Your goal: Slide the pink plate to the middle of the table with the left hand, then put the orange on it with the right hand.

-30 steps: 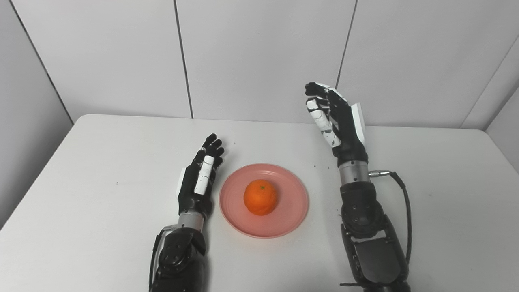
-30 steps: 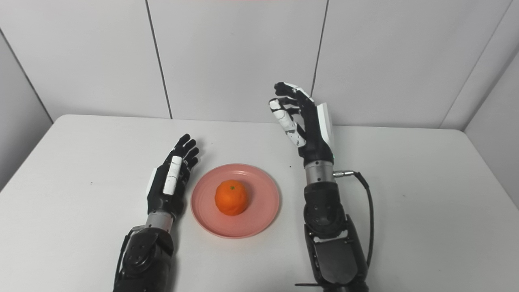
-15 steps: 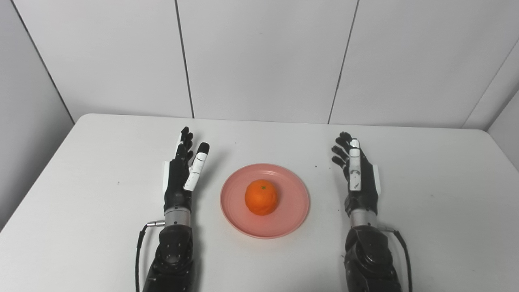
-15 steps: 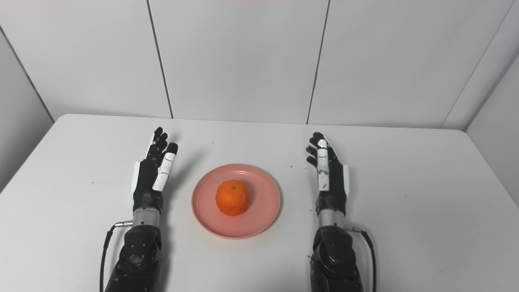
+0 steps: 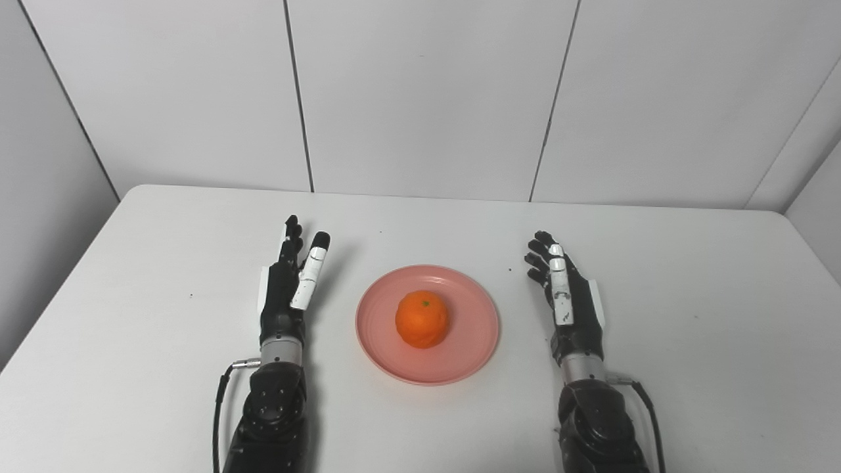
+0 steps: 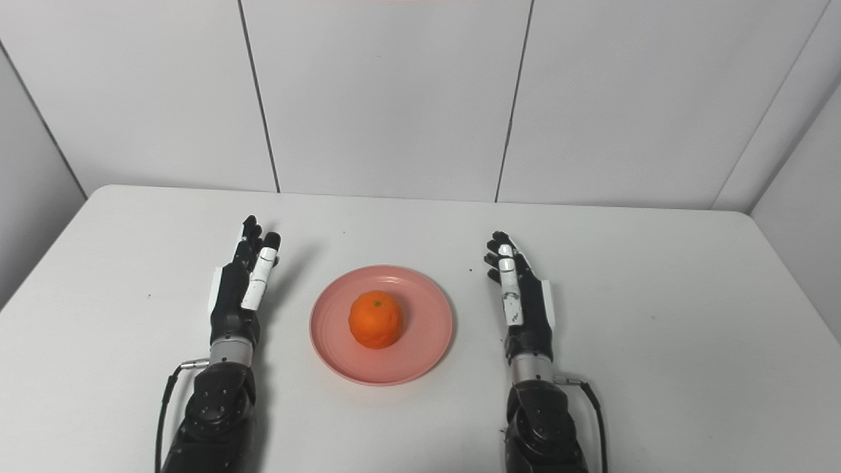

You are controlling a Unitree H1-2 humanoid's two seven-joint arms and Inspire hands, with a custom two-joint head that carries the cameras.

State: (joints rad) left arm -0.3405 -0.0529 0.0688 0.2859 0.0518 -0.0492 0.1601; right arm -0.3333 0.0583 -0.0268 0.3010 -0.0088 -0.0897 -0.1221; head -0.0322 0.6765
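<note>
The pink plate [image 5: 427, 324] lies at the middle of the white table, and the orange [image 5: 422, 318] sits on it, stem end up. My left hand [image 5: 288, 289] rests low over the table to the left of the plate, open, fingers stretched forward, holding nothing. To the right of the plate my right hand [image 5: 566, 296] lies the same way, open and empty. Neither hand touches the plate or the orange.
The white table [image 5: 131, 276] runs back to a pale panelled wall. A few small dark specks dot the tabletop beside the right hand. Cables trail from both wrists near the front edge.
My right hand dropped from high above the table down to the right of the plate. My left hand drew away from the plate's rim and back a little.
</note>
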